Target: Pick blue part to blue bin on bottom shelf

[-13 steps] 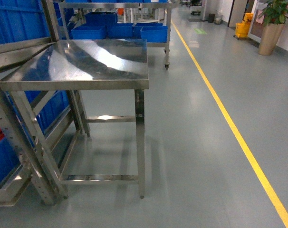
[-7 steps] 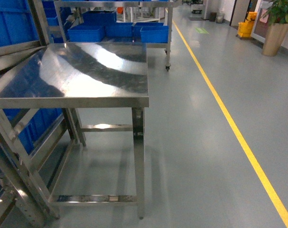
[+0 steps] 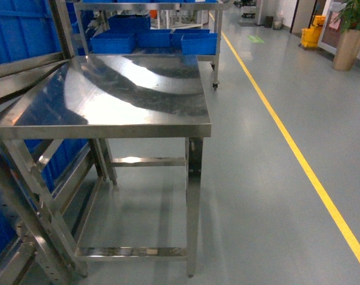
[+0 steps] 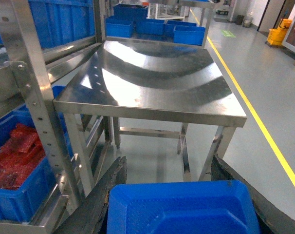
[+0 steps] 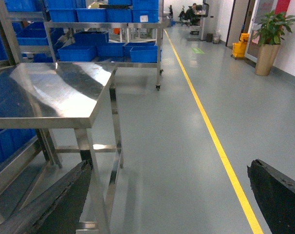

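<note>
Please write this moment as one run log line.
left gripper: holds blue part | right gripper: open, empty | ahead: steel table

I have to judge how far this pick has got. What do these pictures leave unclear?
- Blue part, left wrist view: sits between the left gripper's fingers, cut off by the bottom edge; full shape and contact unseen.
- Right gripper, right wrist view: fingers spread, nothing between them.
- Head view: neither gripper in frame.
- Blue crate holding red items, left wrist view: cropped by the left edge, partly behind a rack post.
</note>
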